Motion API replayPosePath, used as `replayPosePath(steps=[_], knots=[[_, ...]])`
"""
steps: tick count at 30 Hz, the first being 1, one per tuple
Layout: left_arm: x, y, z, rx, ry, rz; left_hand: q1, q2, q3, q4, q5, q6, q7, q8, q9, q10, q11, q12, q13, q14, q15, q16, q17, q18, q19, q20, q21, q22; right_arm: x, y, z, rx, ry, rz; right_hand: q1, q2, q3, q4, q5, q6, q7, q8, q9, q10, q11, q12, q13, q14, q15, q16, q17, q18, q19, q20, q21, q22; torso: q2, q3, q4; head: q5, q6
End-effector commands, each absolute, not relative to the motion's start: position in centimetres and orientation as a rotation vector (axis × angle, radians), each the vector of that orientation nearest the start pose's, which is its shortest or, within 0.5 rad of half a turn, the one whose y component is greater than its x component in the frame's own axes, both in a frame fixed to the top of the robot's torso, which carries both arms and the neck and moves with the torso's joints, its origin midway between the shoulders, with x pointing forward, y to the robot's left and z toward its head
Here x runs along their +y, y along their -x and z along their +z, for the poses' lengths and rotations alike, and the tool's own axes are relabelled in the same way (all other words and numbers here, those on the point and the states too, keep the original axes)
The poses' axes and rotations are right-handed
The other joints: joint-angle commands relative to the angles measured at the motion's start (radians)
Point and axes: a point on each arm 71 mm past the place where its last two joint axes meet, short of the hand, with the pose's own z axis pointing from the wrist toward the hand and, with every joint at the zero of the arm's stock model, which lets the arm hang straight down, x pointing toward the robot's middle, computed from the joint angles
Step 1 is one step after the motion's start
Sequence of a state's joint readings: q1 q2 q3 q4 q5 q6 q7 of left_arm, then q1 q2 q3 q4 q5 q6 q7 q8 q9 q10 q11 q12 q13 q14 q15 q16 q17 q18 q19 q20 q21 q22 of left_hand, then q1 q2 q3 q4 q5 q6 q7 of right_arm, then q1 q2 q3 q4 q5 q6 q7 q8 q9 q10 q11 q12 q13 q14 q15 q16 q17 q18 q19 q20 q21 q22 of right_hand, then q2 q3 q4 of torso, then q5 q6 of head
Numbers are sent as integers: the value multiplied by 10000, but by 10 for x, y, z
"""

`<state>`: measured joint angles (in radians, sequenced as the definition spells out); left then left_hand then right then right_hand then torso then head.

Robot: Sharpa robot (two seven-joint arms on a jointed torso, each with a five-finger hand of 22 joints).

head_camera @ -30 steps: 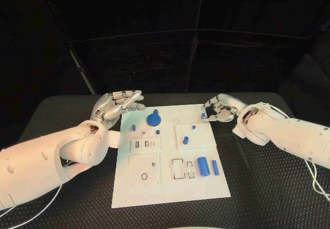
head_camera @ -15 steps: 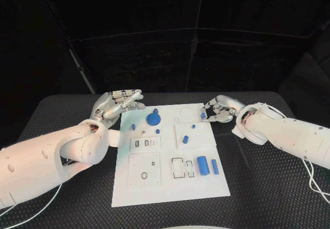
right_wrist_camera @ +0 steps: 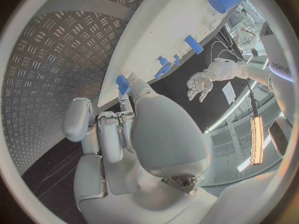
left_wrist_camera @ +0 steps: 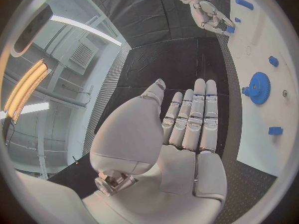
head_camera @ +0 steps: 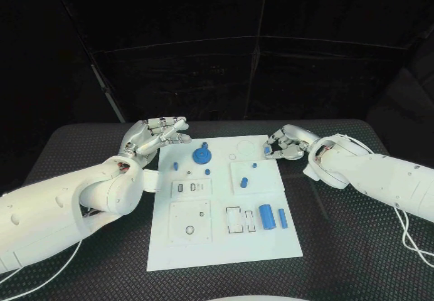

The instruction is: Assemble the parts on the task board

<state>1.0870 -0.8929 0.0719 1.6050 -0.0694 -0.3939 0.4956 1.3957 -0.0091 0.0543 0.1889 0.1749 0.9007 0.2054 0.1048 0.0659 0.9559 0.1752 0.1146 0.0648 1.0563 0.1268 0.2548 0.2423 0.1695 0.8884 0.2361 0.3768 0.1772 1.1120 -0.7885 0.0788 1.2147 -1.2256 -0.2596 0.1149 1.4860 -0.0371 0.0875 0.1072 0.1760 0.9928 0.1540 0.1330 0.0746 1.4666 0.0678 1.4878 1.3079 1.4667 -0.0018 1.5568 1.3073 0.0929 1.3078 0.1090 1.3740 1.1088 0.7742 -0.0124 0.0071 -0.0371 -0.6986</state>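
The right hand (head_camera: 286, 143) has its fingers curled in, pinching a small blue part (right_wrist_camera: 122, 84) at their tips, just over the far right corner of the task board (head_camera: 224, 251), with its white arm running back to the right across the black table (head_camera: 362, 251). The left hand (head_camera: 155, 135) holds nothing, fingers straight and side by side, raised beside the board's far left corner near the blue gear (head_camera: 202, 155).
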Motion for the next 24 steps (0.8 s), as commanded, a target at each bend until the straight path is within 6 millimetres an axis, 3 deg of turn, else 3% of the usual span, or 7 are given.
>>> replayPosePath(steps=[1, 14, 24], knots=[[215, -471, -174, 12687, 10541, -15840, 85, -20, -6, -69, -60, 76, -26, -46, -1, 26, -8, -53, 2, -90, 5, -33, 9, 106, -94, -4, -56, -14, -263, -531, -207, 16831, -960, 7300, 14, 129, 80, -40, -35, 130, -9, 57, 12, 392, 14, 52, 1738, 989, 4, 59, 2405, -25, 51, -1, 40, 18, 1, 0, 0, -7, -12], [215, -470, -174, 12694, 10547, -15831, 85, -20, -6, -69, -60, 76, -26, -46, -1, 26, -8, -53, 2, -90, 5, -33, 9, 106, -94, -4, -56, -14, -265, -532, -207, 16717, -880, 7088, 33, 208, 173, -115, -26, 307, -74, 73, 5, 409, -43, 70, 1761, 1003, -42, 80, 2466, -36, 88, -42, 70, 81, -2, 3, -1, -22, -38], [216, -470, -174, 12697, 10551, -15820, 85, -20, -6, -69, -60, 76, -26, -46, -1, 26, -8, -53, 2, -90, 5, -33, 9, 106, -94, -4, -56, -14, -261, -530, -201, 16057, -828, 7175, 74, 585, 579, -271, -274, 854, -293, 240, 47, 464, -233, 119, 1824, 1031, -195, 124, 2588, -67, 193, -175, 153, 253, -2, 9, -7, -60, -78]])
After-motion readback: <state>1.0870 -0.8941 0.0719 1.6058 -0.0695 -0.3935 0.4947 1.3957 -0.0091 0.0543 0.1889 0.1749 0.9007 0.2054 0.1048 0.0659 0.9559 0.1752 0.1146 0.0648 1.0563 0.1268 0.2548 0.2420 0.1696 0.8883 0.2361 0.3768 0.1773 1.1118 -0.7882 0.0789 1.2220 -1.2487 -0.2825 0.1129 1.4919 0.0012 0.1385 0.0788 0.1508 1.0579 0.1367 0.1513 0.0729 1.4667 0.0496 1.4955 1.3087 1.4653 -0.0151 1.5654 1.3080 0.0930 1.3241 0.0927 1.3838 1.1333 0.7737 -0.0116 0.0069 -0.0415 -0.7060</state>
